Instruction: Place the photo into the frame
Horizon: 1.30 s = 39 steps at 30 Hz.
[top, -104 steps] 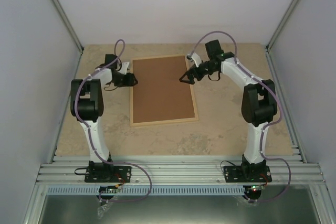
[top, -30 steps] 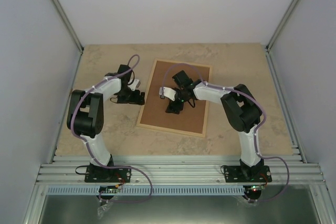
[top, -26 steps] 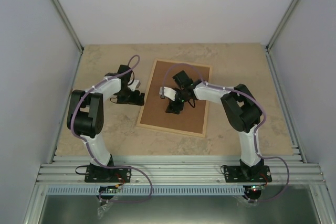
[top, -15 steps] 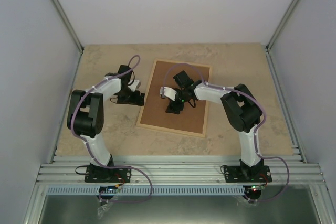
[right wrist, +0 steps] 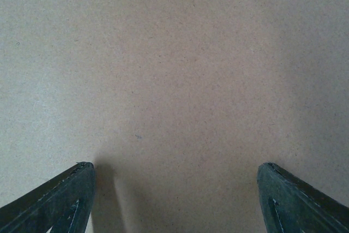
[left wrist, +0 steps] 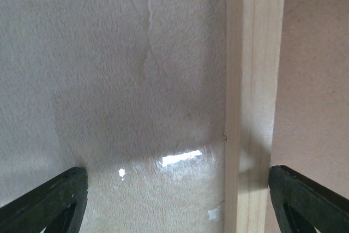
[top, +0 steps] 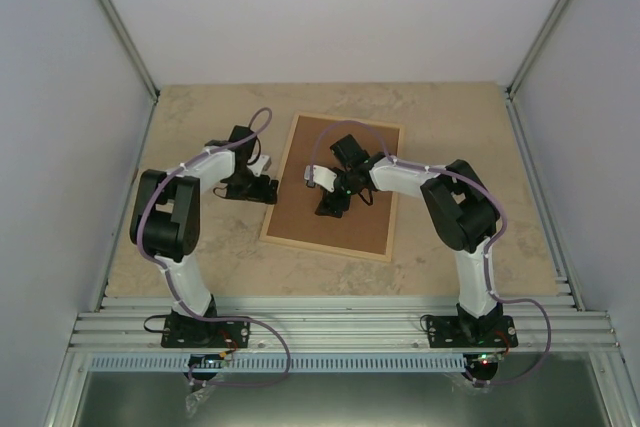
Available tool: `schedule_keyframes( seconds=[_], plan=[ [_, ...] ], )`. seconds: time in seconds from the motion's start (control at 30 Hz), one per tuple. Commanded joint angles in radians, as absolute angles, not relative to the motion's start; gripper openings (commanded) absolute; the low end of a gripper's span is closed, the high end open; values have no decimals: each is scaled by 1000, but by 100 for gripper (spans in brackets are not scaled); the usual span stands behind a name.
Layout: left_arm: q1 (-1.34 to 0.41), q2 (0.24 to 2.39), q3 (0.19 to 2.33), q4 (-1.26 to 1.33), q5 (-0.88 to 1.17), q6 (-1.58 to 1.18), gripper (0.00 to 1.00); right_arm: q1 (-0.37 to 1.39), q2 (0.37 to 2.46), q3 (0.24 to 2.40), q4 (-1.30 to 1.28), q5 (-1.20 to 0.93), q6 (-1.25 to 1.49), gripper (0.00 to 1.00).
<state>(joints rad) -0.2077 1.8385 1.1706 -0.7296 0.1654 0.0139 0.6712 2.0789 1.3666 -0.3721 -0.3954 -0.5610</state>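
Top view: the frame [top: 325,248] lies flat on the beige stone-pattern worktop [top: 433,253], around mid-depth and a little right of centre. It is skewed, its far end swung toward the right. Back side up. A brown backing board [top: 345,232] fills it edge to edge, with only the thin pale wood rail showing around the board.

Left arm: reaches in from the left and sits low. Left gripper [top: 265,187] is at the frame's left long rail, roughly halfway along it. In the left wrist view the gripper [left wrist: 174,173] is released, fingers spread wide and holding nothing. One fingertip [left wrist: 60,195] is over bare worktop [left wrist: 109,80], the other over the backing board [left wrist: 316,80]. The pale rail [left wrist: 253,80] runs straight away from the camera between them, closer to the board-side finger. A bright glare patch sits on the worktop just beside the rail. Contact with the rail or the worktop: cannot tell.

Right arm: bends across from the right, wrist over the board. Right gripper [top: 330,209] points down at the left-central part of the board. In the right wrist view the gripper [right wrist: 174,167] is also released, fingers wide apart and nothing between them. Plain brown board [right wrist: 174,80] fills the whole view, with a soft shadow beside the left finger. Whether the tips touch the board cannot be told.

Purple cables loop along both arms.
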Motion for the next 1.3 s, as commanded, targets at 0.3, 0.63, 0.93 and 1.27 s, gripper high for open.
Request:
schedule_keyframes(
  seconds=[0.3, 0.63, 0.93, 1.27],
  plan=[
    [-224, 1899, 1162, -737, 21, -34, 90, 663, 2143, 1327, -424, -364, -563, 81],
    [-236, 1970, 1154, -735, 5, -55, 89, 658, 2140, 1322, -427, -367, -573, 82],
    [-258, 1997, 1136, -729, -34, -63, 92, 656, 2140, 1325, -430, -370, -582, 81],
    [-256, 1929, 1212, -713, 148, -41, 94, 655, 2139, 1329, -432, -370, -587, 81]
  ],
)
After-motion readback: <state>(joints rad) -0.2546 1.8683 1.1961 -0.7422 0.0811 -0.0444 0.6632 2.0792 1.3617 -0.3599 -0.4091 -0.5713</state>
